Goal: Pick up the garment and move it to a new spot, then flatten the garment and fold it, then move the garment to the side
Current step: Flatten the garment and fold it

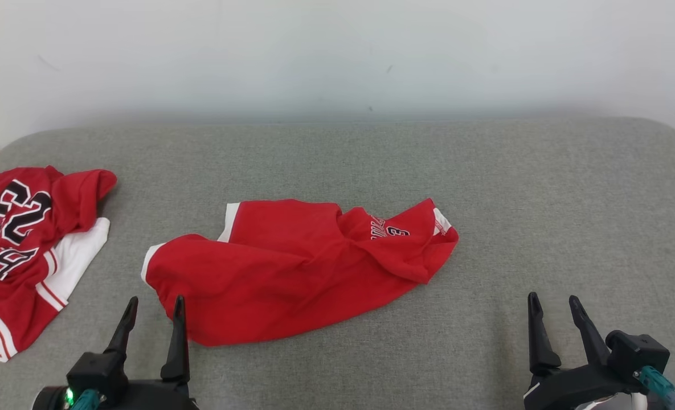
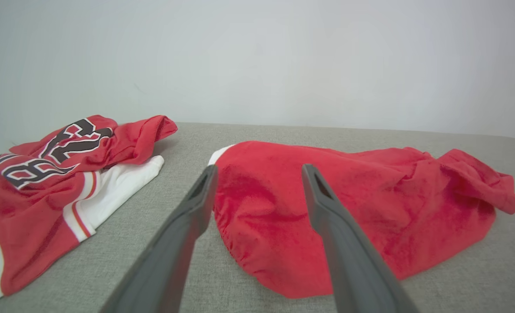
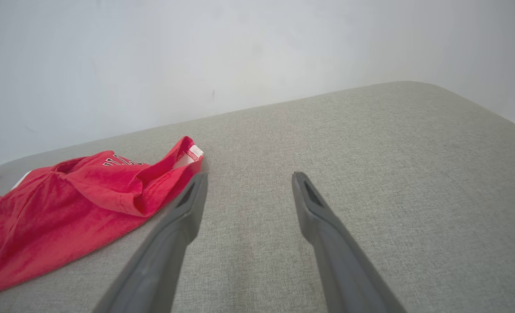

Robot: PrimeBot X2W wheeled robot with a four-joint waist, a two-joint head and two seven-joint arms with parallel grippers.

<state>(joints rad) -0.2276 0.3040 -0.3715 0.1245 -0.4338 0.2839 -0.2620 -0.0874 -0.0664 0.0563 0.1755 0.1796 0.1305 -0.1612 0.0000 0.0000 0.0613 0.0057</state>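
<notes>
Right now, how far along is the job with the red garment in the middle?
Not yet done: the red garment lies centrally, apart from the jersey pile. In hand: nothing; the left gripper stands open at its near edge, the right gripper open over the bare grey surface. Left: it is rumpled, its right end bunched, so flattening, folding and moving aside remain.

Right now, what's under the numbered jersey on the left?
White red-striped fabric sticks out from under the numbered jersey, on the grey cushion. The rest is covered; a separate garment or not, I can't tell.
</notes>
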